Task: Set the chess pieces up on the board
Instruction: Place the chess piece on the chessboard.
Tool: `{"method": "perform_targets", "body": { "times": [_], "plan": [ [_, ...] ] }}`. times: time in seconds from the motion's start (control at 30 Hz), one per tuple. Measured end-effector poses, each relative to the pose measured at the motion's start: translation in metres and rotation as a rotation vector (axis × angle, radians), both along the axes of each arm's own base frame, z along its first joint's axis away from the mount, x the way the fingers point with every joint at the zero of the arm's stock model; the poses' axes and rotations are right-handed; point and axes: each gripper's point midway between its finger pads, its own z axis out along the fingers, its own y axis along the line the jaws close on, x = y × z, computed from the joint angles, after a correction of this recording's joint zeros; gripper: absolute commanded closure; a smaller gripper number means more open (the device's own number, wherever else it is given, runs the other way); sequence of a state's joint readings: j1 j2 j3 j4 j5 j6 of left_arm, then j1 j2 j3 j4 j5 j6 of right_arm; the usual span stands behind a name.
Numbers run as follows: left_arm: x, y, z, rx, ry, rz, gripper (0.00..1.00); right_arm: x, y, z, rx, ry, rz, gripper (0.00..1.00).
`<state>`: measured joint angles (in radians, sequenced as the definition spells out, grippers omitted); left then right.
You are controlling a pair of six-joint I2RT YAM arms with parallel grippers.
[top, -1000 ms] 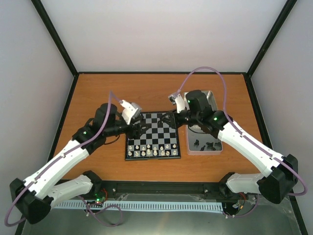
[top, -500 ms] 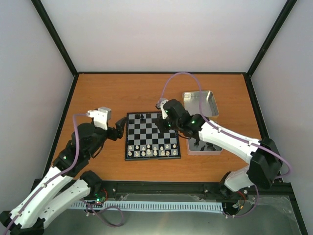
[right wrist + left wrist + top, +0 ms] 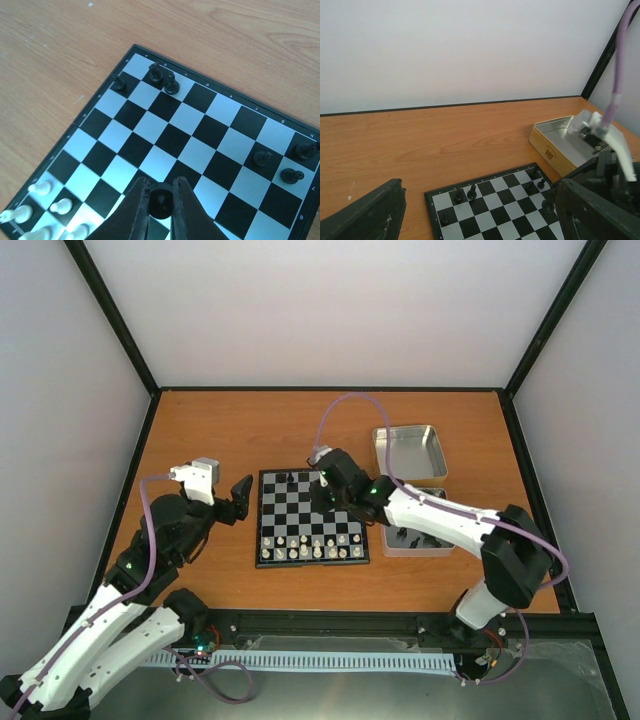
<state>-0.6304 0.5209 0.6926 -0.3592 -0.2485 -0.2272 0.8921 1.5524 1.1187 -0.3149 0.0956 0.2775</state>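
Currently, by item: right end effector (image 3: 161,192), closed on one black chess piece (image 3: 161,206), which sits pinched between the two fingers and is seen from its top; held above the inner squares of the board (image 3: 200,120), not touching them.

Standing chess pieces: a group of three (image 3: 155,72) ahead and to the left of the right end effector, at the board's far corner; another three (image 3: 291,175) to its right, at the opposite far corner; all well apart from the gripped piece.

White pieces (image 3: 40,188): to the near left of the right end effector, along the board's near edge; in the top view they fill two rows (image 3: 310,545).

Left end effector (image 3: 238,502): jaws wide apart, nothing between them; it hangs over the counter (image 3: 200,430), with the board's left edge just to its right; in its own wrist view the board lies ahead between the two fingers (image 3: 365,215).

Open tin (image 3: 410,452): silver, to the right of and beyond the right end effector, on the counter.

Second tin (image 3: 440,545): to the right of and nearer than the right end effector, just beside the board's right edge; loose black pieces (image 3: 415,536) lie inside; their number cannot be told.
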Motion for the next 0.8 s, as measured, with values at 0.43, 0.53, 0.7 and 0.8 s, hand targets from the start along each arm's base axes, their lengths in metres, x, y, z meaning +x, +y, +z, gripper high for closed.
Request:
{"method": "perform_targets", "body": {
  "times": [0.43, 0.53, 0.7, 0.8],
  "plan": [
    [0.003, 0.000, -0.004, 0.013, 0.014, 0.009, 0.17, 0.062, 0.044, -0.056, -0.079, 0.002, -0.105, 0.96],
    [0.003, 0.000, -0.004, 0.013, 0.014, 0.009, 0.17, 0.078, 0.048, -0.064, -0.084, -0.006, -0.136, 0.96],
    [0.003, 0.000, -0.005, 0.013, 0.014, 0.009, 0.16, 0.097, 0.041, -0.085, -0.106, 0.009, -0.178, 0.96],
    [0.003, 0.000, -0.005, 0.013, 0.014, 0.009, 0.16, 0.105, 0.038, -0.094, -0.121, 0.011, -0.196, 0.96]
  ]
}}
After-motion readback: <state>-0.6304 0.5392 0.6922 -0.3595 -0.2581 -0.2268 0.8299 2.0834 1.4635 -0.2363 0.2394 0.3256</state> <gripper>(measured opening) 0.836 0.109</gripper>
